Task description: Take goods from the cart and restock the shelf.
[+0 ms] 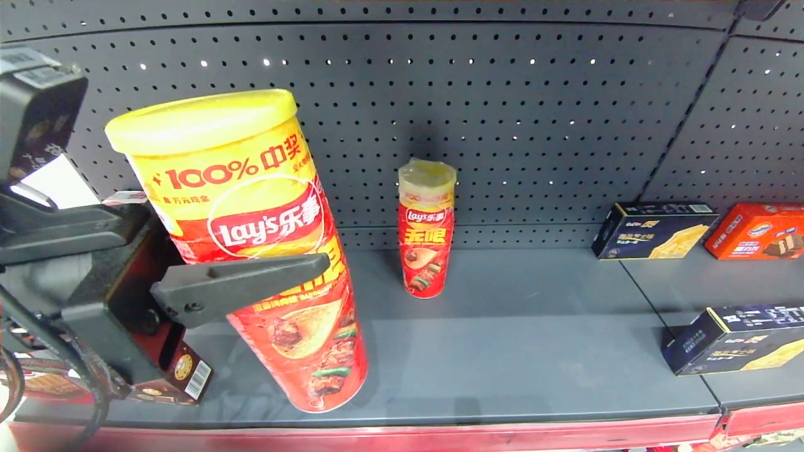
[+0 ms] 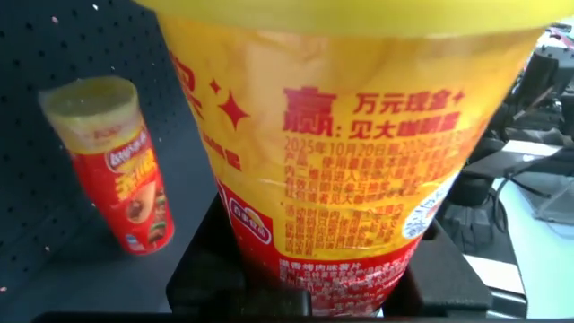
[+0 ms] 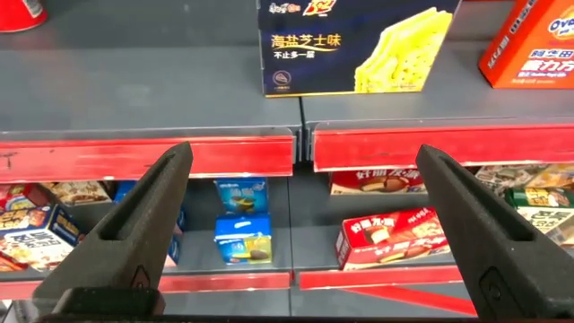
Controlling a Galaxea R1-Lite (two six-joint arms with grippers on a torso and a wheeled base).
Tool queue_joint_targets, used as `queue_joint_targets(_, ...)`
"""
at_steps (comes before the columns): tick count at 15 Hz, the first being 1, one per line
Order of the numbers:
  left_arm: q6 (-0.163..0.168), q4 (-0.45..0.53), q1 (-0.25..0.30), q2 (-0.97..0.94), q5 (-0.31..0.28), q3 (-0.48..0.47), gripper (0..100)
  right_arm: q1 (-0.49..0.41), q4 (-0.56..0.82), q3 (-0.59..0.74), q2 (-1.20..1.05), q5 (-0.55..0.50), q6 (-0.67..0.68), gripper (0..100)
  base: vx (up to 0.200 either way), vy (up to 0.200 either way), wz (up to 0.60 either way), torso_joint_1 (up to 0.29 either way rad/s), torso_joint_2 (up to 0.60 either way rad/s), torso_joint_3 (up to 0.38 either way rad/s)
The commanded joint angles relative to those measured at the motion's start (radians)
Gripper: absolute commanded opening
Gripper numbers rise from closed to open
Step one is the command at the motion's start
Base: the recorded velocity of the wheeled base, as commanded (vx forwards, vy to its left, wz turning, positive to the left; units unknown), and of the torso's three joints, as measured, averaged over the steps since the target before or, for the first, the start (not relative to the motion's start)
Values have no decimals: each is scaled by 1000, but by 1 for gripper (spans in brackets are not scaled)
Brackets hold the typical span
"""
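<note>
Left gripper [image 1: 276,263] jaws are hugging the tall red-and-yellow cardboard chip can [image 1: 251,207], maybe touching the grey metal shelf [image 1: 502,351]; straighten it, release gently. Right gripper [image 3: 303,152] jaws are gaping open.

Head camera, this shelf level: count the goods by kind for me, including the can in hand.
Chip cans: 2 (one held, one standing at the back)
Dark blue boxes: 2
Orange box: 1
Dark red box, partly hidden at the left: 1
Red biscuit box, at the far left: 1
Total: 7

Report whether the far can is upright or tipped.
Upright: the far can stands on its base on the shelf, lid uppermost.
</note>
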Motion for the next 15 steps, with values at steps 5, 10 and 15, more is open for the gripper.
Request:
queue_joint_targets(5, -58, -61, 6, -15, 10, 8, 0, 8, 5, -64, 36, 14, -1, 100, 0, 0, 0, 0, 0, 0)
queue_joint_targets(10, -93, -98, 29, 51, 22, -62, 0, 140, 15, -399, 449, 251, 6, 100, 0, 0, 0, 0, 0, 0)
queue_joint_targets(15, -93, -102, 29, 66, 19, -59, 0, 280, -20, -456, 705, 251, -77, 100, 0, 0, 0, 0, 0, 0)
